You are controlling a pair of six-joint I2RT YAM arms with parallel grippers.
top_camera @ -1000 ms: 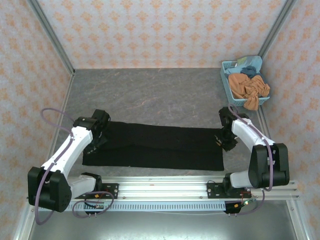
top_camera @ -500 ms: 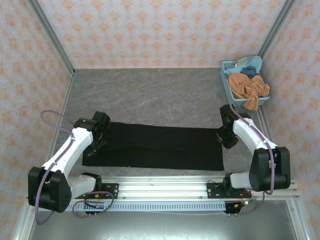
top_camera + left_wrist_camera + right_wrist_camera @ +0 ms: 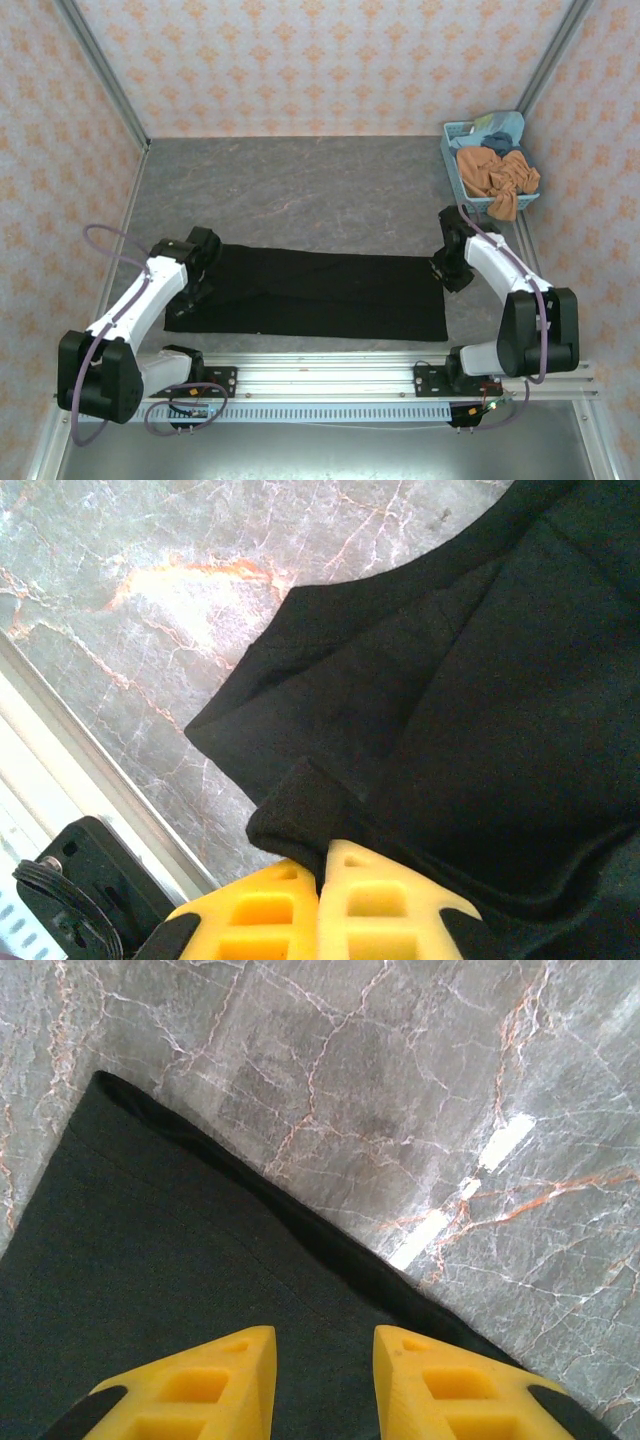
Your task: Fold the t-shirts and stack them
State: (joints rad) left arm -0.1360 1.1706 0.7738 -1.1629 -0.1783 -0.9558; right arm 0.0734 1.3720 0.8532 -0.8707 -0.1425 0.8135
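Black t-shirt [image 3: 320,295] lies flat, lower centre of the top view. Left gripper [image 3: 322,865] is pressed together, pinching a bunched fold. Right gripper [image 3: 325,1360] is spread over the shirt's edge.

Lab rig: aluminium frame [image 3: 320,375], patterned panels [image 3: 320,60] (enclosure).

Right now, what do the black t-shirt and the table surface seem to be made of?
The black t-shirt looks like soft, matte cloth, perhaps cotton: it lies limp in folds, with a seam line along its edge. The table looks like polished stone, marble or a printed imitation: grey with pale and orange veins and bright reflections.
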